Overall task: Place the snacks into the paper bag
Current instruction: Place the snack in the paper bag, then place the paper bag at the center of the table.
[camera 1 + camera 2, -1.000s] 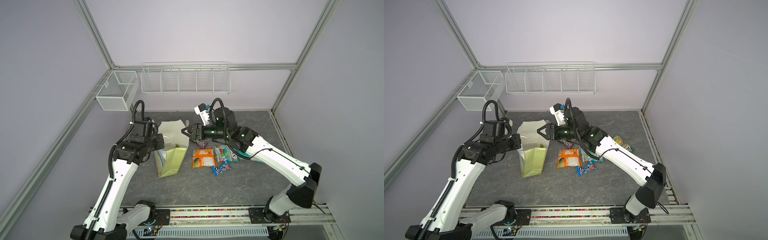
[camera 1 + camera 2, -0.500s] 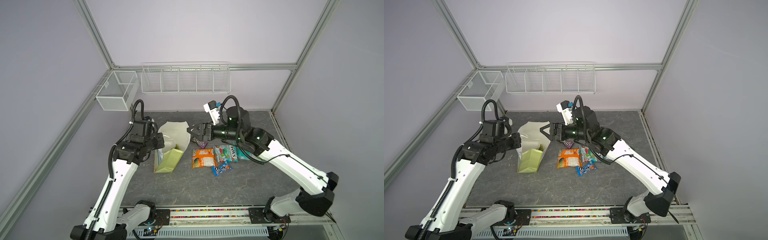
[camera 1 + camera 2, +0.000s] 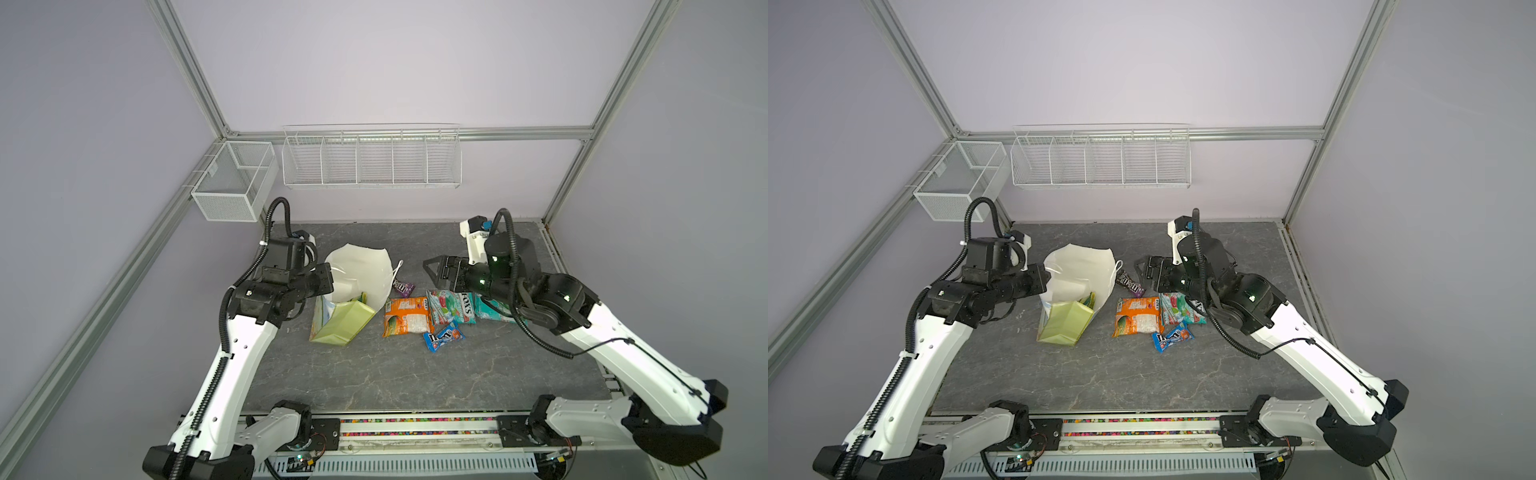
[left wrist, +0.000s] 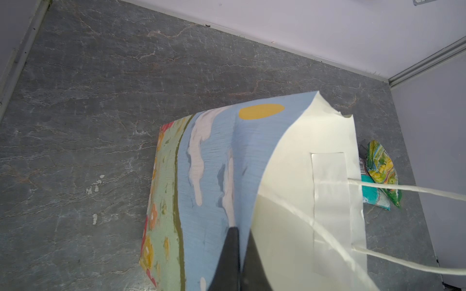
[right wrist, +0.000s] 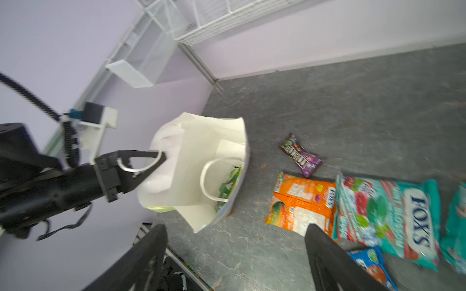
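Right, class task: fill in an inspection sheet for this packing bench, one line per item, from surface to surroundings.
Surface: grey marbled tabletop, no spills seen.
Job's things: paper bag tilted, mouth open, green packet inside. Lying beside it are a brown-purple M&M's pack, orange pouch, FOX'S pouch, blue M&M's pack and a teal pouch partly hidden by the right arm.
Clutter: nothing seen.
Grippers: left hand shut on the bag's rim; right hand open, empty, near the snacks.
Cables: left arm's black hose and right arm's black hose arch over the wrists.
Surroundings: mesh basket and divided wire basket on lilac walls.
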Controlling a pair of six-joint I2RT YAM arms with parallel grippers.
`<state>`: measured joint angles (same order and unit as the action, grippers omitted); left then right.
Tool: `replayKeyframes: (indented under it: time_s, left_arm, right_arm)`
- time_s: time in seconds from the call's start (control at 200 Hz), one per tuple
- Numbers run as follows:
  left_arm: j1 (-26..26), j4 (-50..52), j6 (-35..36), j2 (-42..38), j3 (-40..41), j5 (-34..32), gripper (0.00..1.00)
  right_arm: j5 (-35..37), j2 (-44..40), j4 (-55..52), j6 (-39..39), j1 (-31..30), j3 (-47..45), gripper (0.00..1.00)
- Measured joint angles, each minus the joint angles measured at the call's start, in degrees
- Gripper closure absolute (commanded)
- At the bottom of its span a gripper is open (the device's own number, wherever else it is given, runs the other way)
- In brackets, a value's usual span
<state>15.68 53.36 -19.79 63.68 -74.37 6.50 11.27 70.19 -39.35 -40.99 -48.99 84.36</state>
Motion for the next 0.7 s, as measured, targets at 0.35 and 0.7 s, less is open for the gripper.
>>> replayKeyframes:
  time_s: [0.35,0.7]
  left_arm:
    - [0.00,-2.49,-2.40,1.14,0.02,7.76,1.00]
    - [0.04,-5.95,-6.25,1.14,0.02,14.36,1.00]
  right_arm:
    - [3.85,5.44,-15.08,-14.58,5.40,-1.27,0.12]
    - [-4.17,6.69,-15.80,-25.27,10.38,-12.17,0.12]
